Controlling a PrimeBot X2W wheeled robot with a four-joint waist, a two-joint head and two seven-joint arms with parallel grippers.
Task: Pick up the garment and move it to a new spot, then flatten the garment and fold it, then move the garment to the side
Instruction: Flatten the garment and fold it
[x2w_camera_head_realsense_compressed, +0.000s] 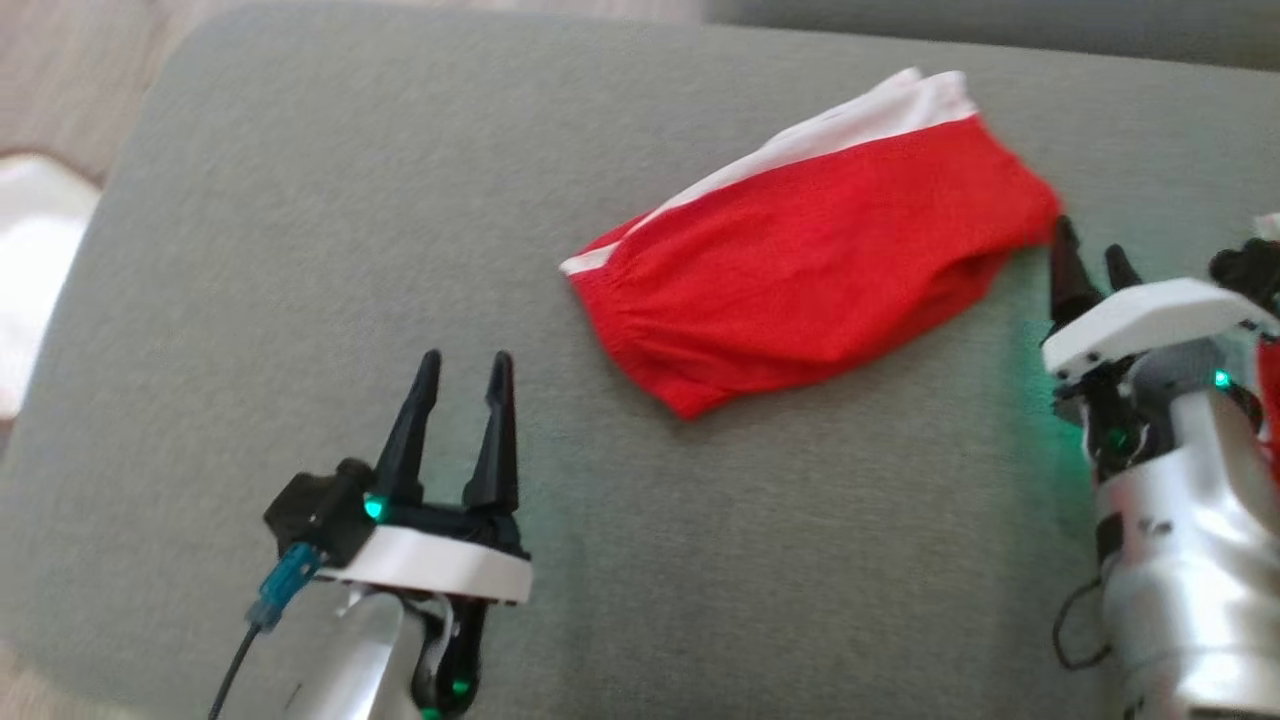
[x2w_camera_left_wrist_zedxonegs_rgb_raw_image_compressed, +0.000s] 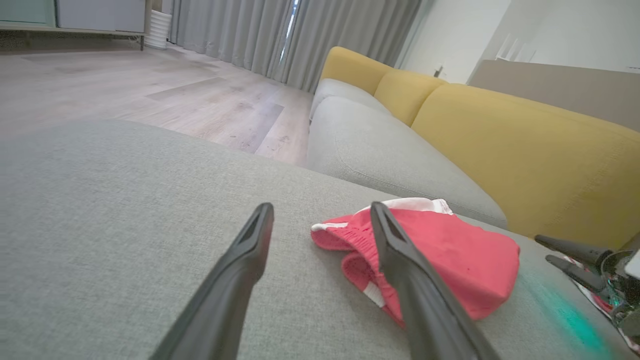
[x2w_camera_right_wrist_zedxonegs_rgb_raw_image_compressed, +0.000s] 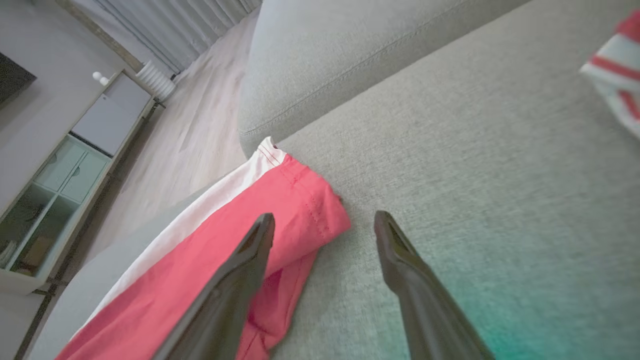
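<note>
- On the grey cushion (x2w_camera_head_realsense_compressed: 300, 300), toward its far right: red garment (x2w_camera_head_realsense_compressed: 815, 265) with a white band, loosely doubled over and not yet flat; white end close to the cushion's back rim.
- Left tool (x2w_camera_head_realsense_compressed: 465, 357) spread wide and empty, near the front left, well apart from the cloth; right tool (x2w_camera_head_realsense_compressed: 1092, 240) likewise spread and empty, tips just beside the garment's right hem (in the right wrist view, one finger over red cloth, the other over bare cushion).
- Possible slip: pinching the top layer alone at the hem; lower layer left trailing and bunched, spoiling the flattening to come.
- Possible slip: closing too shallow, thin fabric sliding out from between the tips; closing too deep, snagging the cushion's weave along with the cloth.
- Possible loss: dragging toward the back rim, tipping the white end over the edge into the gap by the neighbouring seat.
- Possible mix-up: catching the striped cloth (x2w_camera_right_wrist_zedxonegs_rgb_raw_image_compressed: 615, 75) lying close to the right arm.
</note>
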